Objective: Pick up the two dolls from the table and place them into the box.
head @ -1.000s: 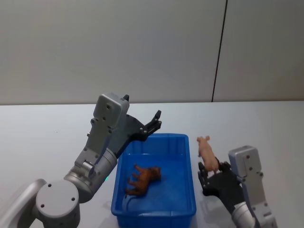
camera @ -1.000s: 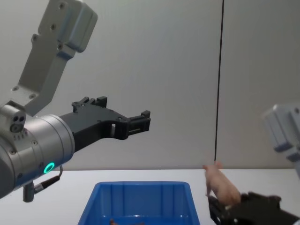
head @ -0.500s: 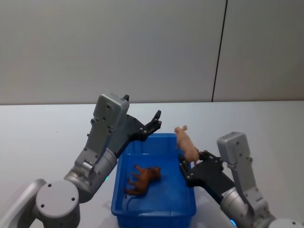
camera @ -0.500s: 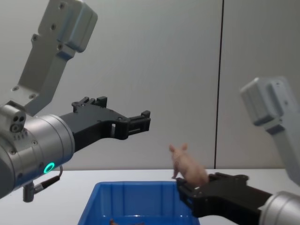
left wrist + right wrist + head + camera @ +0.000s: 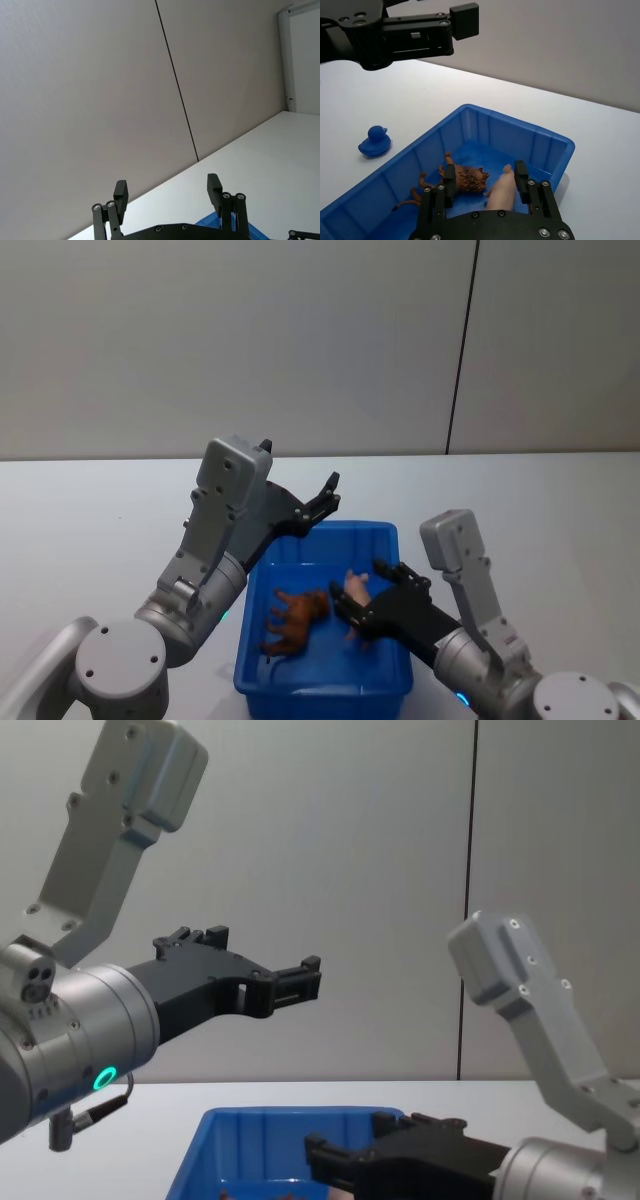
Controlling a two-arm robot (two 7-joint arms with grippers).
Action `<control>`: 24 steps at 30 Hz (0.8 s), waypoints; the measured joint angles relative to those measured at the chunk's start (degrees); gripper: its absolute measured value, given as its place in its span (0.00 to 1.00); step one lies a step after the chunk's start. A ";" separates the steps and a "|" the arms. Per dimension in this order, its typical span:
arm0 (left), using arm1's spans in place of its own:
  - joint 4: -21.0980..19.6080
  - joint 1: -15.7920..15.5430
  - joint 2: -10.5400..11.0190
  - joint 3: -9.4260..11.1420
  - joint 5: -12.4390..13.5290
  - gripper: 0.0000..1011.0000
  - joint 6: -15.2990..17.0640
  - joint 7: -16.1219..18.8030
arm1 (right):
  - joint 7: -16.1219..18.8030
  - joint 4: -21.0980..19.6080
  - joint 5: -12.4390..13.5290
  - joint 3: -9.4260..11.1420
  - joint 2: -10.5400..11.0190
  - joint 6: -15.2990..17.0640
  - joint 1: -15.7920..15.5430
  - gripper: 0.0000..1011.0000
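The right gripper (image 5: 352,618) reaches low into the blue bin (image 5: 370,527), which sits on the white table (image 5: 560,510); its fingers (image 5: 521,181) are spread wide and clamp nothing; the pink pig figure (image 5: 501,192) lies between them, close against one finger and clear of the other, snout pointing toward the bin's far wall; whether it rests on the bin floor cannot be told; the brown four-legged animal figure (image 5: 462,179), shaggy and with a thin tail, lies on the bin floor just beside the pig, on the robot's left half of the bin in the head view (image 5: 295,618); the left gripper (image 5: 326,494) hangs raised above the bin's far left corner, pointing forward, fingers (image 5: 120,192) set wide apart with only the white table, the grey wall (image 5: 100,100) and a bit of the blue bin showing between them; in the chest view it shows high over the bin (image 5: 300,976), and a green ring light (image 5: 103,1077) glows on that arm; a blue toy duck (image 5: 374,141) stands on the table outside one long wall of the bin, apart from it
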 joint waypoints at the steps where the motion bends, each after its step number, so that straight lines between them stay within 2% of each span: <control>1: 0.00 0.00 0.01 0.00 0.00 0.99 0.00 0.00 | 0.04 0.22 0.02 -0.01 -0.10 0.07 0.16 0.71; 2: 0.00 0.00 0.00 0.00 0.00 0.99 0.00 0.00 | 0.05 0.49 0.04 -0.04 -0.20 0.13 0.33 0.76; 4: 0.00 0.00 0.00 0.00 0.00 0.99 0.00 0.00 | 0.03 0.66 0.03 -0.05 -0.27 0.13 0.44 0.78; 7: 0.00 0.00 0.00 0.00 0.00 0.99 0.00 0.00 | -0.77 0.74 -0.06 -0.05 -0.30 -0.15 0.49 0.89; 11: 0.00 0.00 0.00 0.00 0.00 0.99 0.00 0.00 | -2.37 0.35 -0.36 0.03 -0.14 -0.93 0.18 0.98; 24: 0.00 0.00 0.00 0.00 0.00 0.99 0.00 0.00 | -10.69 -4.18 -0.90 1.09 1.93 -3.45 -3.49 0.99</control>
